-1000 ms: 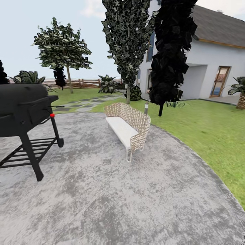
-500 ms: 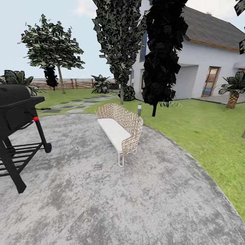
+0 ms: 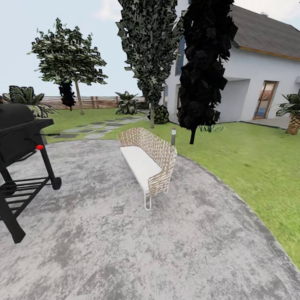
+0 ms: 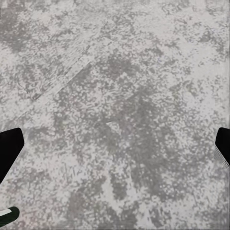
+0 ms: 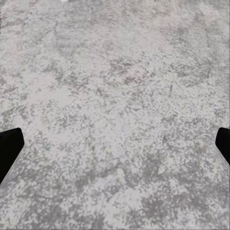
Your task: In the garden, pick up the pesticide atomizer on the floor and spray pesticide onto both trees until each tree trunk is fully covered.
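Note:
The pesticide atomizer is out of view. Grey mottled floor (image 3: 125, 250) spreads ahead to a curved edge against the lawn. Far off at the left, a tree (image 3: 66, 54) with a rounded green canopy stands on a pale trunk (image 3: 78, 102) by the fence. My left gripper (image 4: 115, 146) hangs open over bare paving, its black fingertips (image 4: 9, 151) wide apart. My right gripper (image 5: 115, 143) is open too, fingertips (image 5: 9, 146) at the frame's edges above the floor. A dark green rounded edge (image 4: 7, 216) peeks in beside the left gripper; I cannot tell what it is.
A black grill (image 3: 18, 141) with a red knob stands at the left. A wicker bench (image 3: 150, 160) with a white seat sits mid-patio, a short lamp post (image 3: 173, 136) behind it. Two dark cone-shaped trees (image 3: 204, 62), the lawn (image 3: 250, 166) and a white house (image 3: 258, 75) lie beyond.
The whole head view has shifted: trees and house slid left, then slightly back right. That is camera movement; nothing in the scene itself has moved.

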